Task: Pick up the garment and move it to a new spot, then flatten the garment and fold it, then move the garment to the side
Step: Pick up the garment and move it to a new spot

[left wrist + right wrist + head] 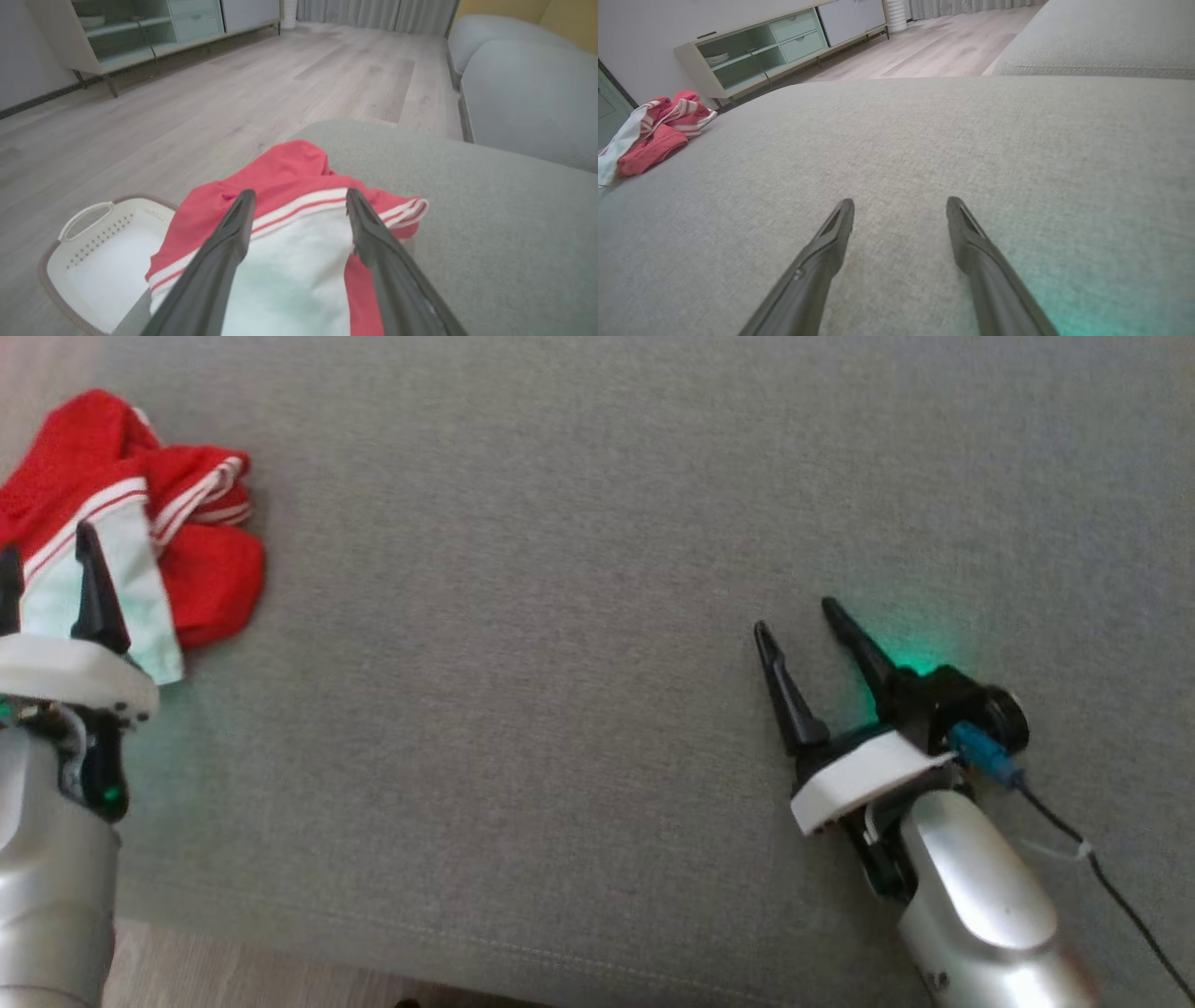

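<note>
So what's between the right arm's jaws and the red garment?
Nothing but bare grey sofa cushion up to the red-and-white garment, plain in the head view.

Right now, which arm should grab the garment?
Left. The left end effector, open, is right at the crumpled red and white garment near the grey fabric cushion's left edge; the right end effector is far off over bare cushion.

The right gripper [794, 616] is showing two long, tapering black fingers [789, 695] rising from a white collar [864, 775], with a glossy silver forearm [980, 905] behind. A blue plug [980, 751] is sitting in its black housing [943, 695], and a thin black cable [1120, 905], cinched by a white tie [1083, 849], is trailing away. The left gripper [47, 541] is wearing the same collar and forearm, with a green light [110, 795] glowing at its wrist.
</note>
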